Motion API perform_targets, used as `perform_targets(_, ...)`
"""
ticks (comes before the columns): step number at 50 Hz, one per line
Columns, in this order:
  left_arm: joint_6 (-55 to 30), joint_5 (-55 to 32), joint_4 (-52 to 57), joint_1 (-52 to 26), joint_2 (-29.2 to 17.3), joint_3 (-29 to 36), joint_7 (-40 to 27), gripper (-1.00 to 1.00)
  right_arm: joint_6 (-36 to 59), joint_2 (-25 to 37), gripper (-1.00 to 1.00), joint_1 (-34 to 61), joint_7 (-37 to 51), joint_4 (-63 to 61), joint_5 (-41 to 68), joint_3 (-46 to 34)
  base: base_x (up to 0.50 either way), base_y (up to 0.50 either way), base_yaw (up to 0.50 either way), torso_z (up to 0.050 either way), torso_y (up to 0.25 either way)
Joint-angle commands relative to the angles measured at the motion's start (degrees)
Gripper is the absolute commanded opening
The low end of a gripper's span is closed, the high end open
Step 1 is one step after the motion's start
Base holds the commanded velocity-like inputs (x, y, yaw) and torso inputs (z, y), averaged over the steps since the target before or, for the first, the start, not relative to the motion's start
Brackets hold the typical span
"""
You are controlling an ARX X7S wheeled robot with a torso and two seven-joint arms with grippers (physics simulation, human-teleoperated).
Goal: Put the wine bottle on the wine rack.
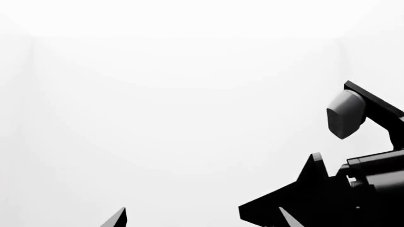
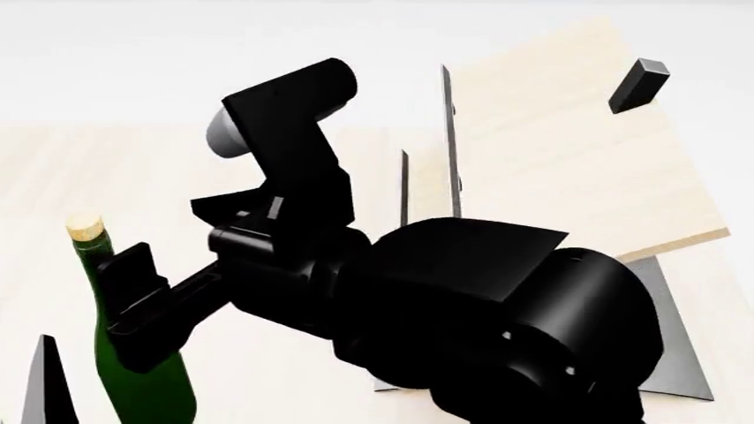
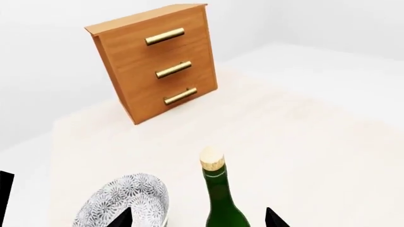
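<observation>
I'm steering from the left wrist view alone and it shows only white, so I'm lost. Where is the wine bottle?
Observer: The wine bottle stands upright at the head view's lower left, with its cork in.
Operator: Is the right gripper on it?
Observer: The right gripper is open and short of it, with the glass still ahead of the fingertips.
Operator: And the rack?
Observer: The wine rack is at the head view's right, its lower part hidden behind the arm.

A: How much of the wine bottle (image 2: pixel 139 371) showed?
B: The head view's lower edge cut off its base, and the right arm (image 2: pixel 471 318) hid much of the wine rack (image 2: pixel 566 150).
A: And the patterned bowl (image 3: pixel 126 201)?
B: Cut off by the wrist view's edge.
</observation>
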Motion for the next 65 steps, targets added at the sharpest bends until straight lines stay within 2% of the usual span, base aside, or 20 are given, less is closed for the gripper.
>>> perform_targets(1, 0.1, -0.1, -0.2, -0.1, -0.1, 0.2, -0.1, 1.00, -2.1, 0.1, 1.00, -1.3, -1.1, 1.0, -0.7, -2.9, 0.00, 0.00, 0.00, 0.000, 0.000)
perform_targets(14, 0.2, -0.1, -0.5, -0.3, -0.2, 0.4, -0.3, 1.00, -7.9, 0.2, 1.00, -1.8, -4.6, 5.9, -5.3, -7.5, 0.00, 0.00, 0.00, 0.000, 0.000)
perform_targets(17, 0.2, -0.1, -0.6, -0.3, -0.2, 0.4, -0.3, 1.00, -13.4, 0.4, 1.00, -2.1, -7.7, 7.5, -9.5, -11.0, 0.00, 0.00, 0.00, 0.000, 0.000)
perform_targets(33, 0.8, -0.3, -1.1, -0.3, -0.5, 0.5, -0.6, 1.00, -20.0, -2.5, 1.00, -2.5, -11.0, 13.6, -11.9, -14.2, 0.00, 0.00, 0.00, 0.000, 0.000)
perform_targets(52, 0.6, -0.8, -1.0, -0.4, -0.8, 0.4, -0.9, 1.00, -26.6, -5.9, 1.00, 0.3, -12.4, 23.5, -11.9, -15.7, 0.00, 0.00, 0.00, 0.000, 0.000)
perform_targets(65, 0.7, -1.0, -1.4, -0.7, -0.8, 0.8, -0.9, 1.00, -37.5, -6.7, 1.00, 3.6, -11.6, 33.4, -8.5, -24.6, 0.00, 0.00, 0.00, 0.000, 0.000)
